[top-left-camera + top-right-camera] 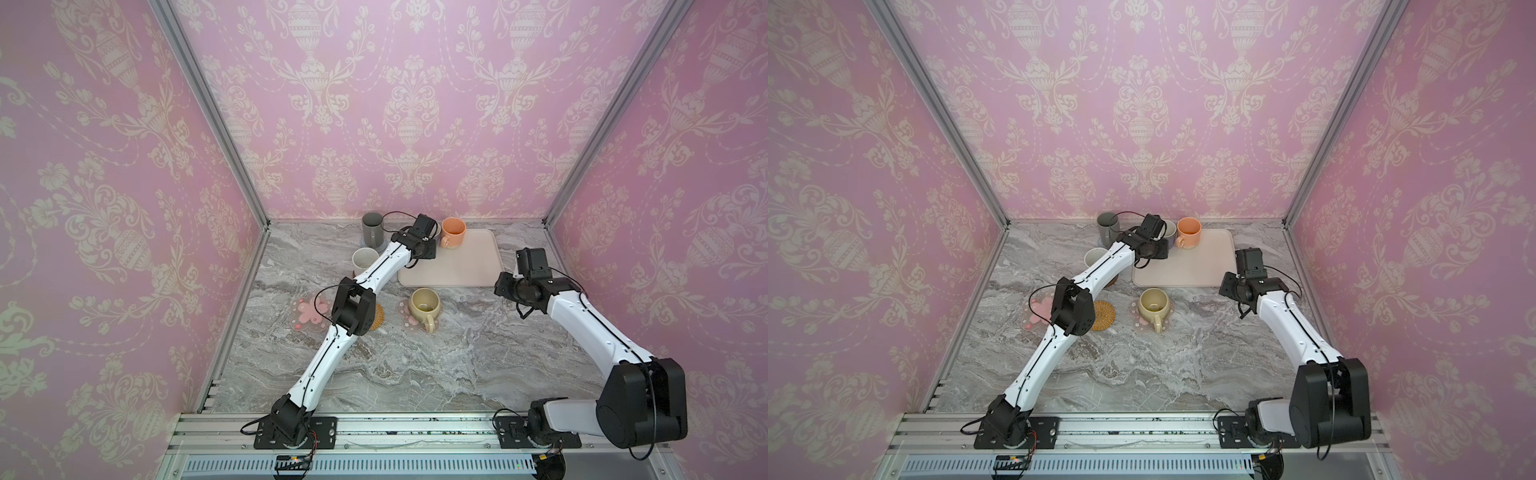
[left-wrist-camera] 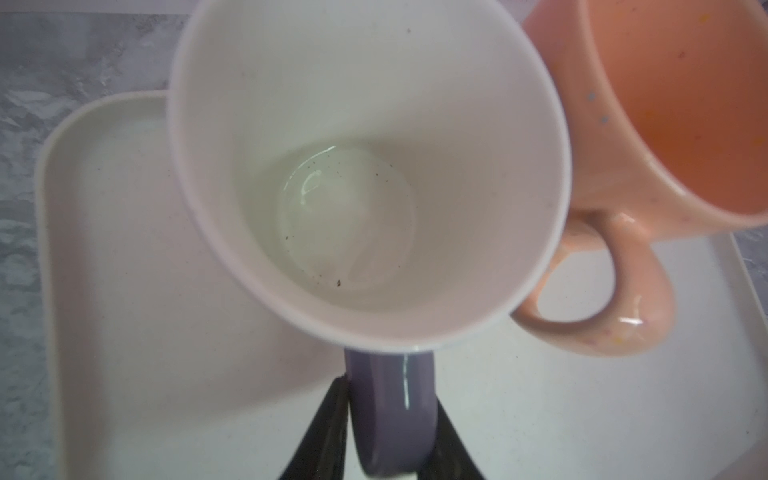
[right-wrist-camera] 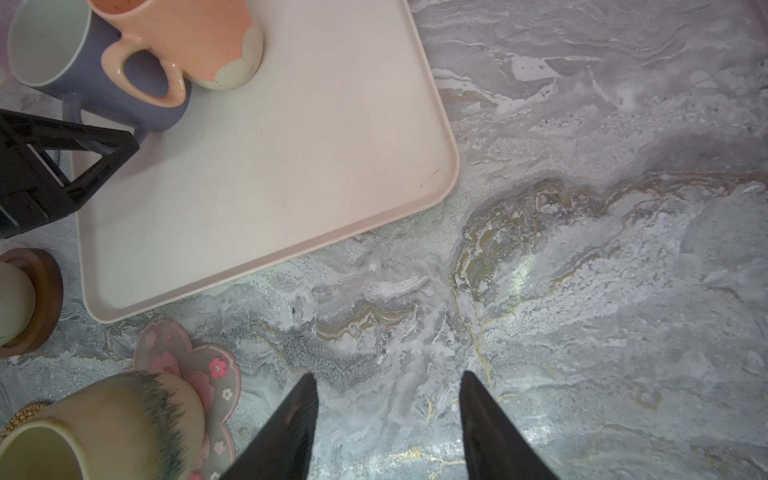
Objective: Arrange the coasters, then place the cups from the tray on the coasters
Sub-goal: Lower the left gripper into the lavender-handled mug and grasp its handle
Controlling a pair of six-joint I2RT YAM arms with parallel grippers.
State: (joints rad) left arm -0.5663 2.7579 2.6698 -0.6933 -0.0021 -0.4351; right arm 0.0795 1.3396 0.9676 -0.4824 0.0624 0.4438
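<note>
Left arm, right arm: white link shells, black joint housings, thin black cables; black tapered fingers.

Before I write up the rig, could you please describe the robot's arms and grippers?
Both the left arm and right arm have white links with small dark screw dots, joined by boxy black joint housings. Thin black cables loop out near the joints. Each arm stands on a black base plate. The left gripper and right gripper have black fingers tapering to points.

White-lined lavender mug, speckled peach-orange mug, pinkish-beige tray, grey gold-veined marble tabletop, pink damask wallpaper
</note>
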